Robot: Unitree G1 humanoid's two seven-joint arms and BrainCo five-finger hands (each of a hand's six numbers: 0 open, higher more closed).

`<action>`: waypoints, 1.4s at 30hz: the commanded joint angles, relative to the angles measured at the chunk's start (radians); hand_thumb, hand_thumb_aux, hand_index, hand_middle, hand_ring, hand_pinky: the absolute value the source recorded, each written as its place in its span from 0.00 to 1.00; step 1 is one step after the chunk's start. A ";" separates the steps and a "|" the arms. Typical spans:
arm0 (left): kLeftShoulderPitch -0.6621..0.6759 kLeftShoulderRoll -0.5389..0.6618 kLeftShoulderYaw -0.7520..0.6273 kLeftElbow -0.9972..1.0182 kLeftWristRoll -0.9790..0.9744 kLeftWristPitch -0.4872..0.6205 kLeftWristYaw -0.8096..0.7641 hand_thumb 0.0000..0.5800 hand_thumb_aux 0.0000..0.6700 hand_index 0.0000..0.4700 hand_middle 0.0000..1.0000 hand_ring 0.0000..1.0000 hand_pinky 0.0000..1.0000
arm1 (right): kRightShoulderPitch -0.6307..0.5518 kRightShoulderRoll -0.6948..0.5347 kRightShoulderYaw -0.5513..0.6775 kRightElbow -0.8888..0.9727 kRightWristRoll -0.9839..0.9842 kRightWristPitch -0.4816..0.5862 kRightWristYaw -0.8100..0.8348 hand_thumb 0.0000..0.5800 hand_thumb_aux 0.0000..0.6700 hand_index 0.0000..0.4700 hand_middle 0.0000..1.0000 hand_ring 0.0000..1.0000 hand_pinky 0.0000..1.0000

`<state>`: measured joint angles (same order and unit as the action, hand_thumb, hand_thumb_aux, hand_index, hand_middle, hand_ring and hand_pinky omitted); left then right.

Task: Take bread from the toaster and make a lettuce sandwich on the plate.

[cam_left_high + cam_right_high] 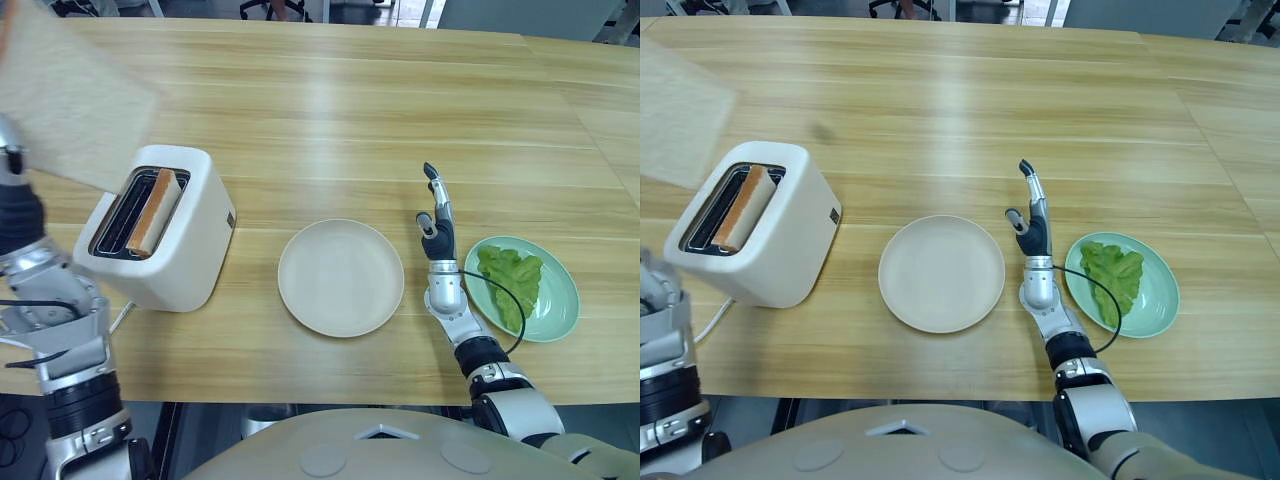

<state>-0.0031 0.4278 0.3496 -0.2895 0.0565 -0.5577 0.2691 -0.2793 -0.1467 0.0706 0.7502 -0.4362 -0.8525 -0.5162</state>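
Left hand [8, 150] is up at the far left with the raised slice [70, 95] above it, close to the camera and well clear of the toaster [160, 250]. It looks clenched on the slice's lower edge, though the grip itself is mostly hidden. Right hand [436, 222] is released, flat and edge-on, holding nothing. It sits between the plate [340, 277] and the green dish [560, 300].

A second slice [155, 212] stands in the near slot of the toaster, its top edge poking out. The lettuce [512, 275] lies loose in the green dish on the right. The plate is bare, in the middle of the counter [350, 100].

Handling, as a judgement:
- The bread is light and fairly stiff but crumbly. A pinch on one edge works, but squeezing hard would dent or tear it, so lay it flat on the plate rather than dropping it.
- The second slice offers only its exposed top edge to grip. Pull it straight up so it doesn't drag the light toaster along.
- The lettuce is limp, thin and maybe damp. It is likely to fold or slip, so pinch it near the thicker rib in the middle and not at a leaf tip.
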 commanded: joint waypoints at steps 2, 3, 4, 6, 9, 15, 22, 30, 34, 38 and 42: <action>-0.017 -0.032 -0.210 -0.012 -0.075 -0.013 -0.195 1.00 1.00 0.98 1.00 1.00 1.00 | -0.014 -0.011 -0.008 0.034 0.006 0.003 -0.019 0.00 0.00 0.00 0.00 0.00 0.00; -0.016 -0.042 -0.261 0.002 -0.072 -0.012 -0.234 1.00 1.00 0.98 1.00 1.00 1.00 | -0.019 -0.014 -0.012 0.039 0.009 0.000 -0.023 0.00 0.00 0.00 0.00 0.00 0.00; -0.016 -0.054 -0.307 0.021 -0.063 -0.019 -0.269 1.00 1.00 0.98 1.00 1.00 1.00 | -0.024 -0.017 -0.015 0.044 0.012 -0.004 -0.027 0.00 0.00 0.00 0.00 0.00 0.00; -0.012 -0.080 -0.395 0.063 -0.070 -0.019 -0.339 1.00 1.00 0.98 1.00 1.00 1.00 | -0.031 -0.024 -0.019 0.053 0.016 -0.011 -0.032 0.00 0.00 0.00 0.00 0.00 0.00; -0.014 -0.105 -0.506 0.141 -0.045 -0.035 -0.430 1.00 1.00 0.98 1.00 1.00 1.00 | -0.038 -0.033 -0.029 0.055 0.027 -0.030 -0.041 0.00 0.00 0.00 0.00 0.00 0.00; -0.089 -0.134 -0.585 0.398 0.039 -0.070 -0.505 1.00 1.00 0.98 1.00 1.00 1.00 | -0.023 -0.058 -0.065 0.022 0.047 -0.056 -0.055 0.00 0.00 0.00 0.00 0.00 0.00; -0.173 -0.164 -0.632 0.666 0.127 -0.127 -0.523 1.00 1.00 0.98 1.00 1.00 1.00 | 0.020 -0.079 -0.100 -0.019 0.060 -0.062 -0.057 0.00 0.00 0.00 0.00 0.00 0.00; -0.217 -0.155 -0.640 0.847 0.179 -0.188 -0.523 1.00 1.00 0.98 1.00 1.00 1.00 | 0.055 -0.082 -0.119 -0.058 0.064 -0.047 -0.051 0.00 0.00 0.00 0.00 0.00 0.00; -0.209 -0.155 -0.658 0.869 0.208 -0.217 -0.522 1.00 1.00 0.98 1.00 1.00 1.00 | 0.054 -0.080 -0.122 -0.061 0.059 -0.044 -0.047 0.00 0.00 0.00 0.00 0.00 0.00; -0.227 -0.150 -0.651 0.911 0.242 -0.228 -0.492 1.00 1.00 0.98 1.00 1.00 1.00 | 0.060 -0.084 -0.128 -0.067 0.060 -0.044 -0.046 0.00 0.00 0.00 0.00 0.00 0.00; -0.234 -0.146 -0.658 0.924 0.295 -0.238 -0.448 0.40 0.22 0.22 0.15 0.15 0.15 | 0.063 -0.090 -0.131 -0.068 0.063 -0.046 -0.044 0.00 0.00 0.00 0.00 0.00 0.00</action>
<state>-0.2323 0.2747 -0.2975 0.6156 0.3079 -0.7952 -0.2032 -0.2229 -0.2297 -0.0489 0.6926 -0.3822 -0.9128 -0.5661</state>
